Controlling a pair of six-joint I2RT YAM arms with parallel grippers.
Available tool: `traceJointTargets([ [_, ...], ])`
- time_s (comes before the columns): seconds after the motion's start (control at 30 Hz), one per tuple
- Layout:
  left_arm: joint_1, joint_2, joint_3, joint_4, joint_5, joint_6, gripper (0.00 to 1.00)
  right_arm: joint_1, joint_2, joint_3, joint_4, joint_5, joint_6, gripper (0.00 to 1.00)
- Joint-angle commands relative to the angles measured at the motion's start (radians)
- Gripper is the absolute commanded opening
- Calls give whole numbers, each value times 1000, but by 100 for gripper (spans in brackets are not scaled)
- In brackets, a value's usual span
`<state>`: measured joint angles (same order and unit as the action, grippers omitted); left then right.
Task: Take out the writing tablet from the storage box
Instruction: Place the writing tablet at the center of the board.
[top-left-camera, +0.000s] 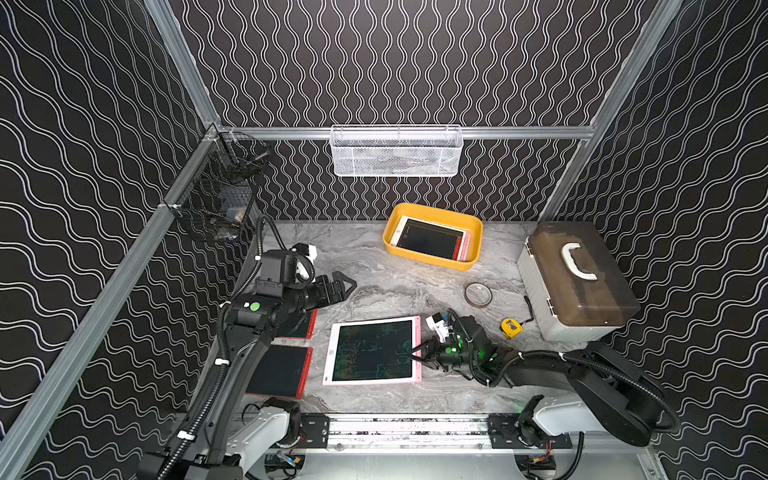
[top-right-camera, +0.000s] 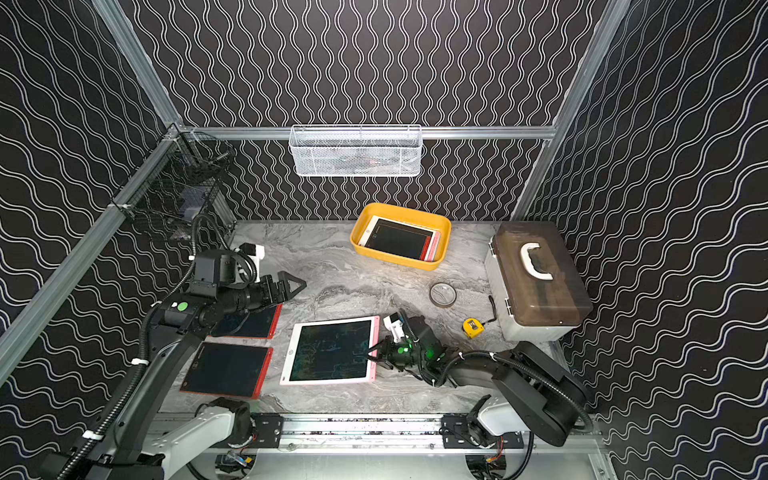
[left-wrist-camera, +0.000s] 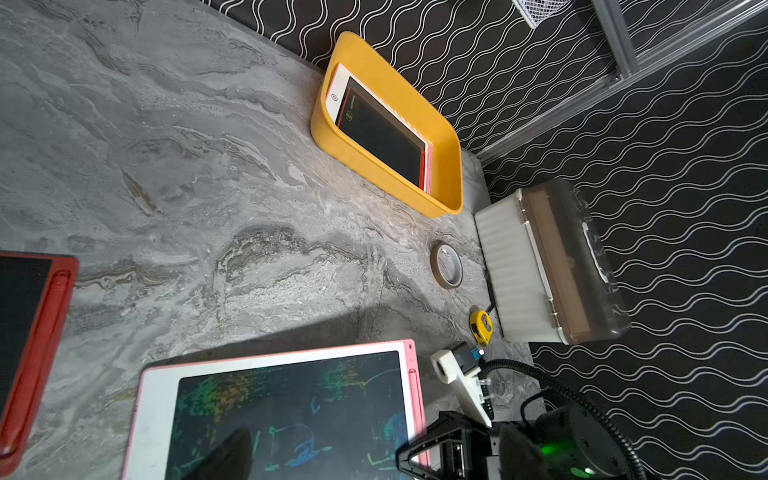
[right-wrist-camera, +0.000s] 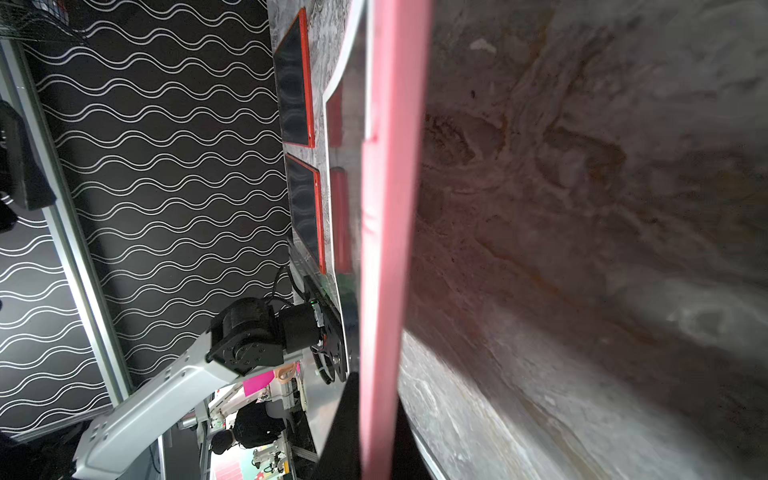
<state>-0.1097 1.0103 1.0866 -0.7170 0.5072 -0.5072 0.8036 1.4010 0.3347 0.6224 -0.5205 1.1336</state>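
The writing tablet (top-left-camera: 372, 351), pink-framed, is seen in both top views held just above the table (top-left-camera: 395, 286), well apart from the storage box (top-left-camera: 432, 259), in which other tablets (top-left-camera: 430, 240) are stacked. Its right edge is pinched by the right gripper (top-left-camera: 417, 352), while the left gripper (top-left-camera: 347, 286) is held spread near two red tablets (top-left-camera: 279, 371). In the left wrist view a tape roll (left-wrist-camera: 446, 264) and a tape measure (left-wrist-camera: 481, 327) are shown beside a grey case (left-wrist-camera: 540, 266); in the right wrist view the pink edge is clamped between the fingers (right-wrist-camera: 343, 436).

A robotics lab cell: aluminium frame (top-left-camera: 399, 133) holding wavy-patterned black panels (top-left-camera: 83, 166) around a marble-look tabletop (top-left-camera: 395, 286), two robot arms (top-left-camera: 237, 365) mounted on a rail (top-left-camera: 407, 430), a person (right-wrist-camera: 249, 432) in the room beyond
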Motion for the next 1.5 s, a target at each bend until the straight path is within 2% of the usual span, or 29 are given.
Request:
traceJointTargets([
  [0.0,1,-7,-12,44,35,-42,96,24,16,5,24,76,15,1],
  [0.33,-1,-25,-4,38,32,-42,97,51,-42,24,-82,128,-11,1],
  [0.93,0,-25,0,38,33,-41,97,60,-66,-19,-90,172,-4,1],
  [1.47,0,-35,-1,29,22,-40,97,65,2,-21,-66,155,-6,0],
])
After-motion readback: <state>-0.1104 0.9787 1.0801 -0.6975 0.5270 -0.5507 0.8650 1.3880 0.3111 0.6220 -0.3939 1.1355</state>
